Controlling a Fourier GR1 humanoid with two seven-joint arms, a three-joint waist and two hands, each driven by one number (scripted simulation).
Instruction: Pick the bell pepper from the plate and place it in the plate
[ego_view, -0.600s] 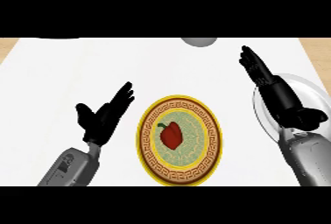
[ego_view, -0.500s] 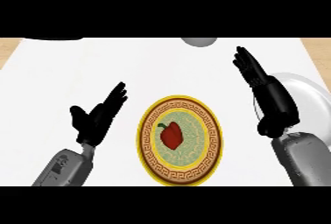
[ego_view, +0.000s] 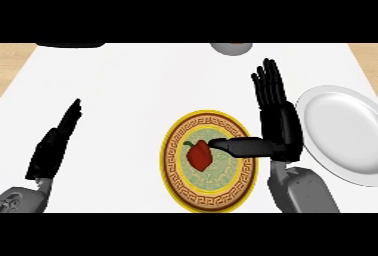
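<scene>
A red bell pepper (ego_view: 199, 155) lies on the yellow patterned plate (ego_view: 174, 180) in the middle of the counter. My right hand (ego_view: 279, 117) stands open just right of that plate, fingers straight and pointing away. Its thumb reaches left over the plate's rim, and the thumb's tip is at the pepper's right side. A plain white plate (ego_view: 341, 132) lies to the right of this hand, partly behind it. My left hand (ego_view: 53, 145) is open at the far left, fingers straight, well apart from both plates.
A grey round object (ego_view: 232, 47) sits at the counter's far edge, cut off by the view. A dark object (ego_view: 70, 45) shows at the far left edge. Wooden floor shows past both far corners.
My right hand has moved left from over the white plate to the yellow plate's right rim, thumb now at the pepper. My left hand has drawn back to the left.
</scene>
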